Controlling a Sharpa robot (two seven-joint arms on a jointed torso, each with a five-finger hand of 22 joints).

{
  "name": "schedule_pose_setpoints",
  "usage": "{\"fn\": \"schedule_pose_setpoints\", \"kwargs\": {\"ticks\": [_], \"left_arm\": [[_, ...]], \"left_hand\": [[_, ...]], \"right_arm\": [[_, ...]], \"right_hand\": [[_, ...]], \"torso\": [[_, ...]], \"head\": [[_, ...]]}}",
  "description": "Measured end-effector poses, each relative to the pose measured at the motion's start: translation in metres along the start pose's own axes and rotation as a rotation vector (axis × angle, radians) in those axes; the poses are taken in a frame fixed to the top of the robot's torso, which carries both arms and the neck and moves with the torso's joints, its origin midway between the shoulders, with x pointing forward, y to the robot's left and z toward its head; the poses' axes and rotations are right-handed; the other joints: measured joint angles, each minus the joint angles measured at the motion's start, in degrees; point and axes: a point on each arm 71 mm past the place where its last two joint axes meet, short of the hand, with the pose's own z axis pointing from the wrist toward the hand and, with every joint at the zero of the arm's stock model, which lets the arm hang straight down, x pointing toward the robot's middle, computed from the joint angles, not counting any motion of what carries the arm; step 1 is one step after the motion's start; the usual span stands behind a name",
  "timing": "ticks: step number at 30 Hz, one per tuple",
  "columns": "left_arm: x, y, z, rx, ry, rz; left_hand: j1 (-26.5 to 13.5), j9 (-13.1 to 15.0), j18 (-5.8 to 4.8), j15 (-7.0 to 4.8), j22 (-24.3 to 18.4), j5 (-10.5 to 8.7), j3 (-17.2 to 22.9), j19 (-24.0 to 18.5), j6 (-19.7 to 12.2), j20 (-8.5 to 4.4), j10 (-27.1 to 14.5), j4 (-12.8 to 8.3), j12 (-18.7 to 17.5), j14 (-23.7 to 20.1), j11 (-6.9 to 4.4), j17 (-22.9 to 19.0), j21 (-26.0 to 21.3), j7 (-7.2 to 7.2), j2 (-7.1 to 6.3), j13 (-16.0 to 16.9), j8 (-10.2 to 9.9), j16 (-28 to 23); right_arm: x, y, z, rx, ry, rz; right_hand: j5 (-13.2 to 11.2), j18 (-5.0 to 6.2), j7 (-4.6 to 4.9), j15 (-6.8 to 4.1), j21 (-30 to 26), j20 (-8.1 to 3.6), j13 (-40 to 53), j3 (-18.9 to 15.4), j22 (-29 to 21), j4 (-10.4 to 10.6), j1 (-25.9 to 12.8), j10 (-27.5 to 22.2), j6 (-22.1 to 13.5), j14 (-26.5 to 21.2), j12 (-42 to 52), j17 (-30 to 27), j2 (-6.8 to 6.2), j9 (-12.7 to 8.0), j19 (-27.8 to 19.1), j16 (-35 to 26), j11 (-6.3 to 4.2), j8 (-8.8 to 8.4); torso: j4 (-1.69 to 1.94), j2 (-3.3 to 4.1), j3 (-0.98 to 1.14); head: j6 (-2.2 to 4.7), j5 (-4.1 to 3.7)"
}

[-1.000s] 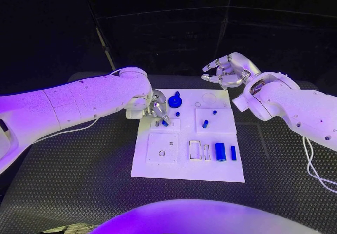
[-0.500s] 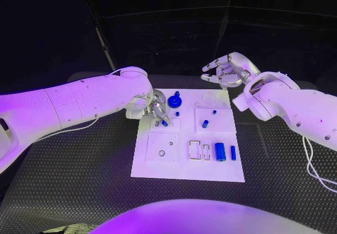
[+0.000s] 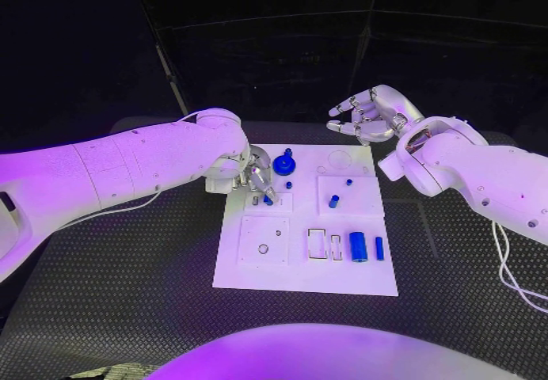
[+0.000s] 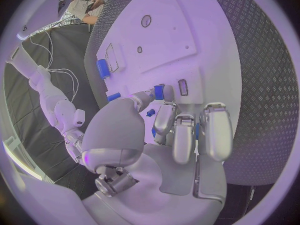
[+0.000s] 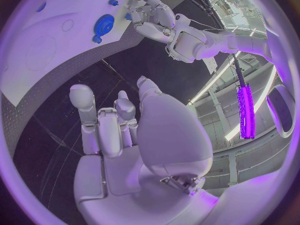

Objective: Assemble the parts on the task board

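The white task board (image 3: 306,261) lies mid-table. My left hand (image 3: 245,178) reaches over its near-left upper part, and its fingertips (image 4: 167,101) pinch a small blue part (image 3: 268,199) (image 4: 159,91) that stands beside a narrow slot (image 4: 182,87). A blue gear (image 3: 283,165) (image 5: 103,22) sits just beyond that hand. Small blue pegs (image 3: 333,201) stand on the board's right half. A blue cylinder (image 3: 359,246) (image 4: 103,67) and a thin blue bar (image 3: 379,248) lie lower right. My right hand (image 3: 367,111) (image 5: 125,135) hangs past the board's far edge, fingers apart and holding nothing.
A square plate with two holes (image 3: 265,239) and two rectangular slots (image 3: 317,243) are on the board's near half. Black ribbed matting (image 3: 114,301) surrounds the board. A white cable (image 3: 508,269) trails beside my right arm.
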Motion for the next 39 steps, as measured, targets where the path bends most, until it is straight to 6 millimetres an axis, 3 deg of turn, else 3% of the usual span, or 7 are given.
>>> {"fn": "schedule_pose_setpoints", "kwargs": {"ticks": [14, 39], "left_arm": [[0.0003, -0.0007, -0.0002, 0.000, 0.005, 0.007], [-0.0007, -0.0017, 0.0016, -0.004, 0.010, 0.011]], "left_hand": [[-0.1, 0.2, 0.00, 0.00, 0.0, -0.17, -0.2, 0.0, 0.0, 0.00, 0.0, -0.2, 0.2, 0.0, 0.01, 0.0, 0.2, 0.01, 0.05, 0.0, 0.2, 0.0], [-2.5, 1.5, 0.00, 0.00, 0.0, -0.39, -1.4, 0.2, 0.4, -0.17, 0.4, -1.4, 0.4, 0.0, -0.23, 0.0, 0.2, -0.28, 2.11, 0.2, 1.1, 0.0]], "right_arm": [[0.0001, -0.0001, 0.0001, 0.000, 0.001, 0.000], [0.0003, -0.0002, 0.0000, 0.001, 0.004, 0.000]], "right_hand": [[0.0, 0.00, 0.00, 0.00, 0.0, 0.00, 0.0, 0.0, 0.0, 0.0, 0.0, 0.0, 0.0, 0.0, 0.0, 0.0, 0.00, 0.0, 0.0, 0.0, 0.00, 0.00], [0.3, 0.00, 0.00, 0.00, 0.0, 0.00, 0.0, 0.0, -0.2, 0.0, 0.0, 0.0, 0.0, 0.0, 0.0, 0.0, 0.00, 0.0, 0.0, 0.0, 0.00, 0.00]], "torso": [[0.01, 0.00, 0.01], [0.02, 0.01, 0.02]], "head": [[0.00, -0.03], [-0.03, -0.03]]}}
